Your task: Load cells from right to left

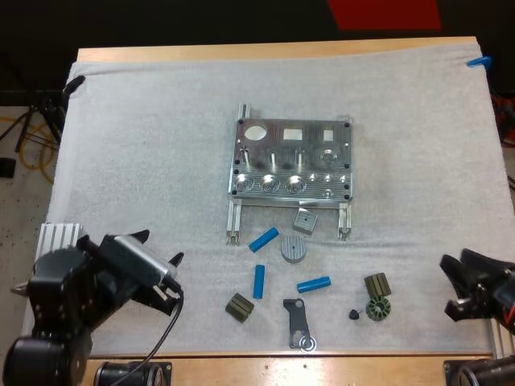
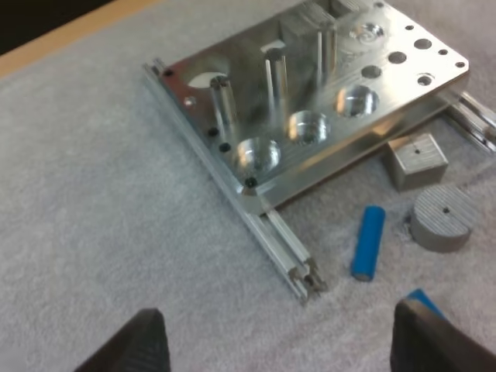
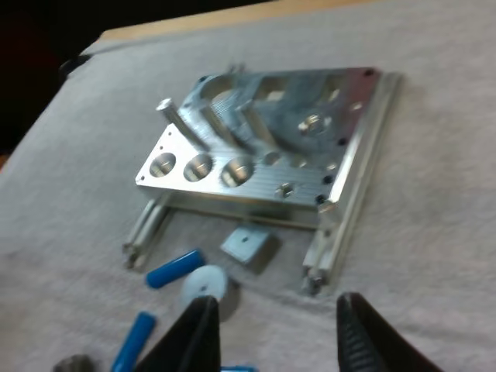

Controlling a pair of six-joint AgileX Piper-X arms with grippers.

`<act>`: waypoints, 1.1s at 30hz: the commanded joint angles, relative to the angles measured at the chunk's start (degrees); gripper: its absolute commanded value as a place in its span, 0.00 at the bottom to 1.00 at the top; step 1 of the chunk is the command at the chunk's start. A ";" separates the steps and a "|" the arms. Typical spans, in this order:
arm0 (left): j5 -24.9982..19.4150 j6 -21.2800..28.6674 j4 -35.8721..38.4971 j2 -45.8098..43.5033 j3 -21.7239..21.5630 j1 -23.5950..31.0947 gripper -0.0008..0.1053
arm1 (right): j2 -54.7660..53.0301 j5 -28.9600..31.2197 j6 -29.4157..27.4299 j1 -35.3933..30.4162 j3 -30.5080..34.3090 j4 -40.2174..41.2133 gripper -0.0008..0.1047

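Note:
The metal fixture (image 1: 294,161) lies mid-mat with three round sockets along its near edge. Three blue cylinders lie loose in front of it: one (image 1: 263,239) by the left rail, one (image 1: 259,281) lying flat, pointing front to back, one (image 1: 314,284) to the right. My left gripper (image 1: 158,248) hovers open at the lower left, away from them. My right gripper (image 1: 451,287) is open at the right edge. In the left wrist view the fingers (image 2: 147,341) stand wide apart before the fixture (image 2: 310,101) and a blue cylinder (image 2: 368,240). The right wrist view shows open fingers (image 3: 364,333) facing the fixture (image 3: 263,147) and a blue cylinder (image 3: 174,267).
A grey block (image 1: 304,219) and a grey ribbed disc (image 1: 294,249) sit just below the fixture. Olive parts (image 1: 239,306) (image 1: 376,284), a black bracket (image 1: 298,322), a dark gear (image 1: 376,308) and a small black knob (image 1: 354,314) lie near the front edge.

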 commanded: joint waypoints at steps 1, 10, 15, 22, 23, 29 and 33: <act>0.80 1.21 -0.79 1.03 -1.01 -1.76 0.58 | 1.99 -3.43 0.05 -0.37 -1.52 0.07 0.35; -4.27 2.30 -0.77 9.58 -2.57 -13.32 0.58 | 11.73 -10.91 2.19 -0.37 -5.00 0.07 0.45; -4.84 2.30 -1.38 15.99 -2.57 -17.77 0.58 | 13.62 -12.89 1.76 -0.37 -4.98 0.07 0.45; -7.32 2.30 -6.02 25.82 -2.71 -21.68 0.58 | 13.71 -12.88 1.74 -0.37 -4.98 0.07 0.45; -7.45 2.30 -6.65 26.65 -2.71 -21.86 0.58 | 13.71 -12.88 1.74 -0.37 -4.98 0.07 0.45; -8.68 2.30 -11.36 34.16 -2.71 -21.98 0.58 | 13.71 -12.88 1.74 -0.37 -4.98 0.07 0.45; -8.69 2.30 -13.42 38.36 -2.71 -21.98 0.58 | 13.71 -12.88 1.74 -0.37 -4.98 0.07 0.45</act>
